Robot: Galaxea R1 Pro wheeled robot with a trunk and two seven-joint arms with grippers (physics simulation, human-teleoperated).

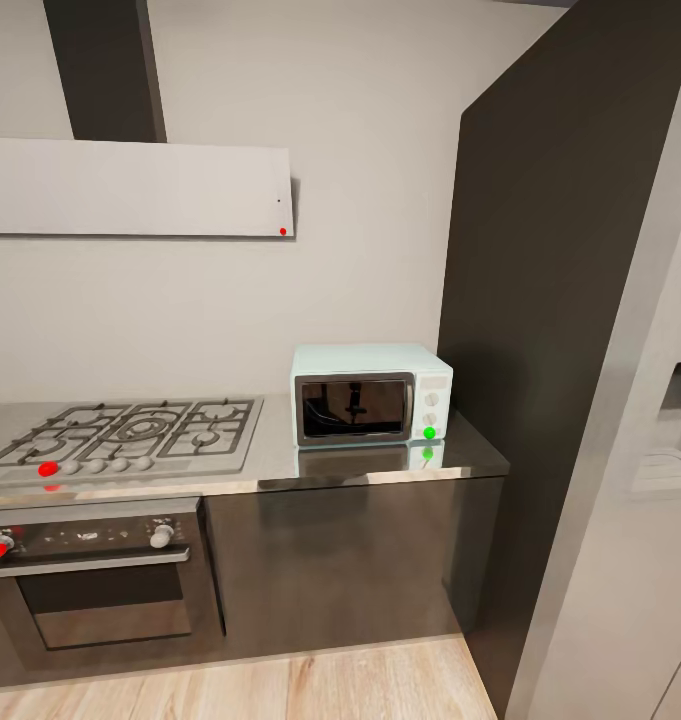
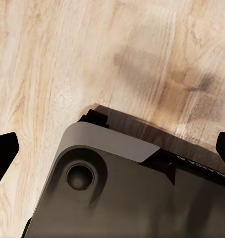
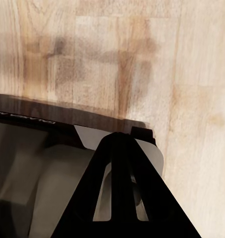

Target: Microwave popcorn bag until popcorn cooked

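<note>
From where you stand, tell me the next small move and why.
Probably roll closer to the grey metallic countertop, toward the pale mint-blue microwave with its dark glass door closed. A strip of wooden floor lies between robot and cabinets, and both wrist views look down at floorboards, so nothing seems within reach. No popcorn bag is visible yet, so approaching may reveal it.

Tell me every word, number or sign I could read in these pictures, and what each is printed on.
Nothing reads clearly.
Pale lettering on the dark edge of the robot's base, left wrist view: too blurred to read.
The same kind of lettering on the base, right wrist view: too small and blurred.
Microwave knob panel: no legible marks.
Oven and hob knobs: no legible marks.
</note>
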